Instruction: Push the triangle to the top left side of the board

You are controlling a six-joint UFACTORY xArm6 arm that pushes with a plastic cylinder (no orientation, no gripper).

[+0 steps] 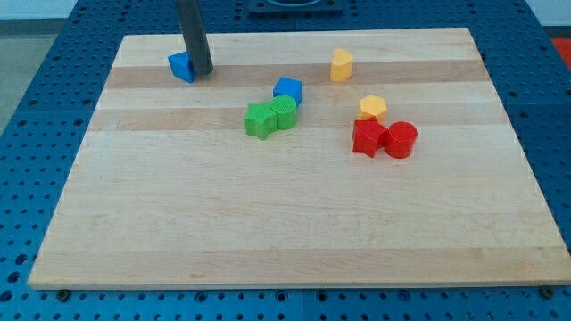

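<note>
My tip touches the right side of the blue triangle near the board's top left — it only presses, gripping nothing. Mid-board sit a blue cube and 2 green blocks; right of them, 2 yellow blocks and 2 red blocks.

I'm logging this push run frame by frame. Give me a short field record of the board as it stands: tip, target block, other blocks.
tip: my tip at the board's top left, touching the blue triangle's right side
target: blue triangle, near the top left corner
centre cluster: blue cube, green star, green cylinder, all touching
right cluster: yellow hexagon, red star, red cylinder
lone block: yellow block, top centre-right
</note>
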